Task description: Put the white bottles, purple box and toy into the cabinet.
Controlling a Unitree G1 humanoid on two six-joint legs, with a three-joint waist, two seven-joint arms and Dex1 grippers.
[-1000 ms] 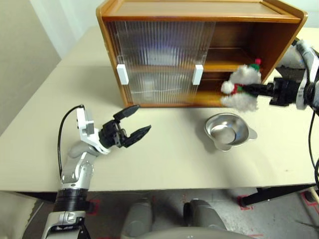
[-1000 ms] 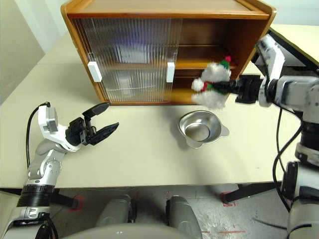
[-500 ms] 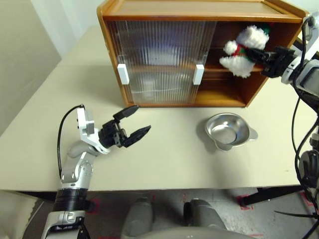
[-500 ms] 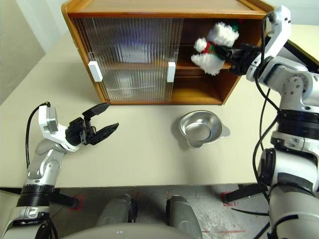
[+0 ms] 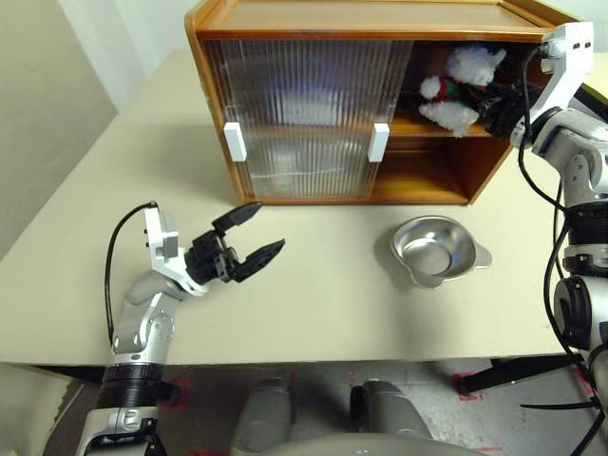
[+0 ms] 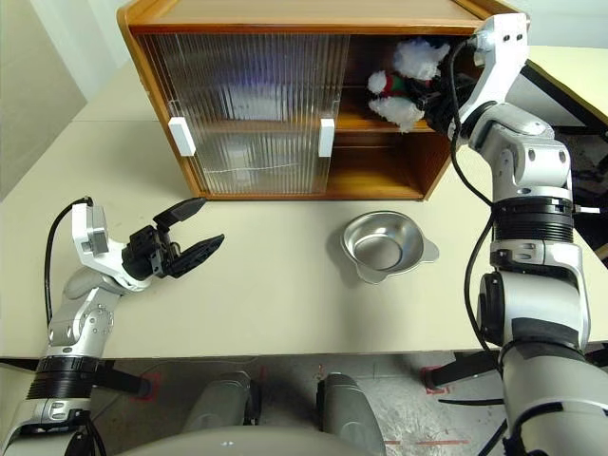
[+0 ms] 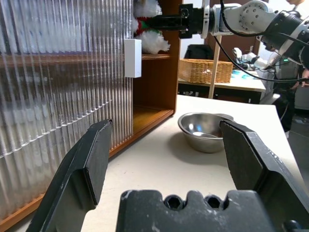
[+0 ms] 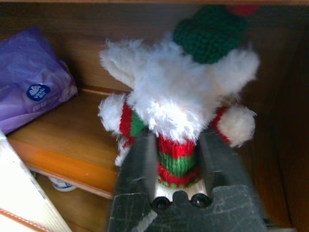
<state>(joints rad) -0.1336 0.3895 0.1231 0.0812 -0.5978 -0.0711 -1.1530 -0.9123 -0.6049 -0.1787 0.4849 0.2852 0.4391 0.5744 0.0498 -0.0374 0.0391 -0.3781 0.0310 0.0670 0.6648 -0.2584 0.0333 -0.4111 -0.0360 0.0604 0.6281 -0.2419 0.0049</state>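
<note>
Plush toy [image 8: 178, 104], white, striped scarf: soft, light, squashable; best pinched at scarf; on upper shelf of cabinet [image 5: 380, 24] beside purple tissue pack [image 8: 34, 82]; right gripper [image 8: 176, 154] straddles scarf, grip uncertain; left gripper [image 5: 252, 237] spread empty

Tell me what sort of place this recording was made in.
Probably a robotics lab or test room, not a home. A wooden cabinet sits on a plain beige table, red tape marks are on the floor, and the left wrist view shows a worktable with a wicker basket.
</note>
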